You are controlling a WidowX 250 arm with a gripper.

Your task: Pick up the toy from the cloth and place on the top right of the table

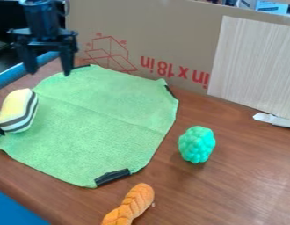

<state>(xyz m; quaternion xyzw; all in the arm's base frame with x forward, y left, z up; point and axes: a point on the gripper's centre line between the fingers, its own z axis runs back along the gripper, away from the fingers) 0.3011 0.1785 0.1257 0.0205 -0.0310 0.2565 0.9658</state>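
Note:
My gripper (50,68) hangs at the upper left, above the back left edge of the green cloth (106,118), open with nothing between its two fingers. On the cloth's left edge lies a yellow, white and dark-striped toy (18,110), in front of the gripper and a little to its left, apart from it. The cloth is spread over the left and middle of the brown table (247,176), with black pieces at its corners.
A bumpy green toy (197,144) stands right of the cloth. An orange braided toy (131,205) lies near the front edge. Behind the table rises a cardboard wall (171,26) with a pale wood-grain panel (253,66); a white strip (275,119) lies at the right.

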